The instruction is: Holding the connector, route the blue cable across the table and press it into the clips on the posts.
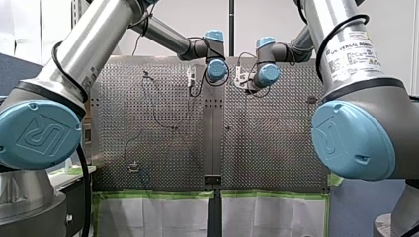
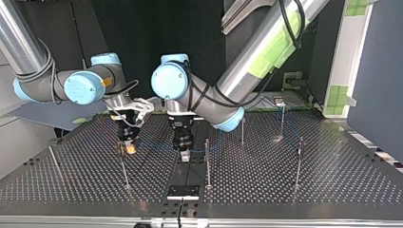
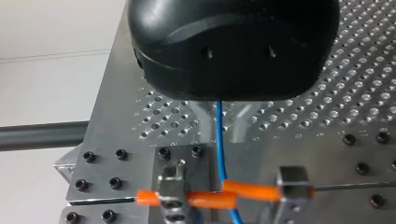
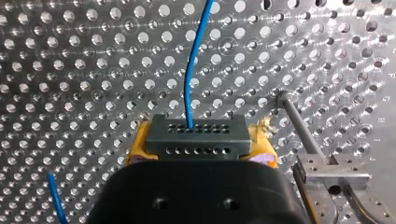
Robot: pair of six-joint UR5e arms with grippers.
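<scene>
In the right wrist view my right gripper (image 4: 198, 154) is shut on a dark grey connector (image 4: 196, 135) held between its yellow pads (image 4: 135, 149). The blue cable (image 4: 194, 65) runs out of the connector and away over the perforated plate. In the left wrist view the cable (image 3: 219, 140) emerges from under my left gripper's black housing (image 3: 219, 95) and runs down past the orange-sleeved tips of the gripper's two metal fingers. In the top view my right gripper (image 2: 127, 145) hangs beside a post (image 2: 124, 168), and my left gripper (image 2: 183, 151) hangs low over the table's middle.
Several thin upright posts stand on the perforated table (image 2: 332, 175), among them one (image 2: 207, 161) beside my left gripper and others (image 2: 298, 164) at the top view's right. A black plate (image 2: 183, 191) lies at the near edge. A metal clip on a post (image 4: 334, 175) stands beside my right gripper.
</scene>
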